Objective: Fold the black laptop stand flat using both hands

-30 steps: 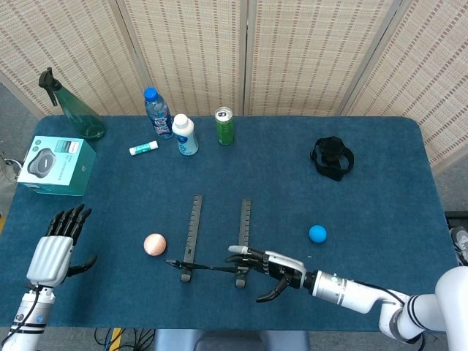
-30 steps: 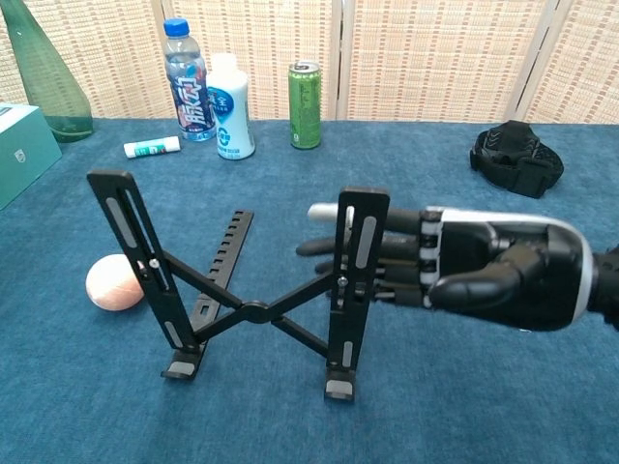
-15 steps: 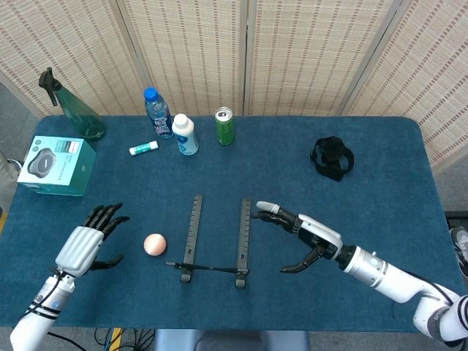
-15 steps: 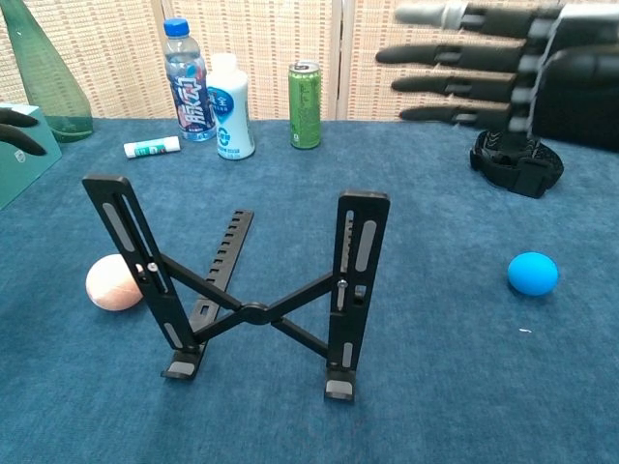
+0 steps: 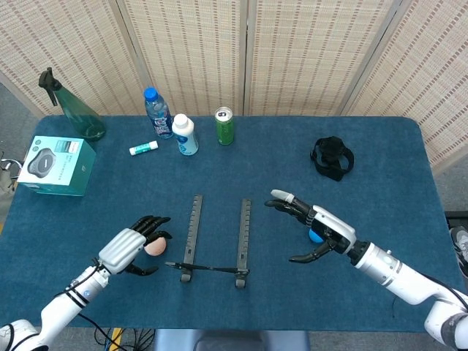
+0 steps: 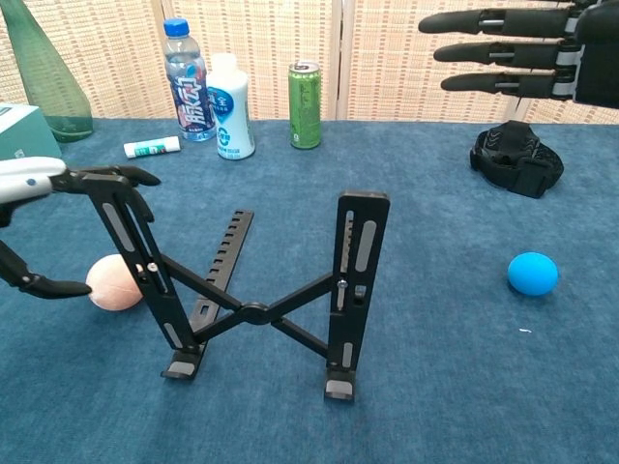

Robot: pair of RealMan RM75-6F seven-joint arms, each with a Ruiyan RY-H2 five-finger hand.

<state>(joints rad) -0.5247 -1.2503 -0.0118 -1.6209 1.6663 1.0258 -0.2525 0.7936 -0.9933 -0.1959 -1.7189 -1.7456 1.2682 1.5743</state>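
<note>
Black laptop stand (image 6: 261,290) still unfolded, standing near the 6 o'clock edge of the bench (image 5: 380,161). Flat slotted metal bars, two upright arms joined by a thin X cross-brace with a round pivot; two notched rails lie flat on the blue felt-like cloth.

Left hand (image 5: 130,247) at the stand's 9 o'clock: silver back, black fingers (image 6: 116,177) released, spread, holding nothing. Tips are behind the left upright; contact can't be confirmed. Smooth pink ball (image 6: 114,282) sits just under that hand.

Right hand (image 5: 316,228) at the stand's 3 o'clock, raised, well apart from it, fingers straight and splayed, empty. Glossy blue ball (image 6: 533,274) below it.

Far edge: clear plastic bottle (image 5: 157,112), white bottle (image 5: 185,134), green can (image 5: 224,126), black strap bundle (image 5: 333,157).
</note>
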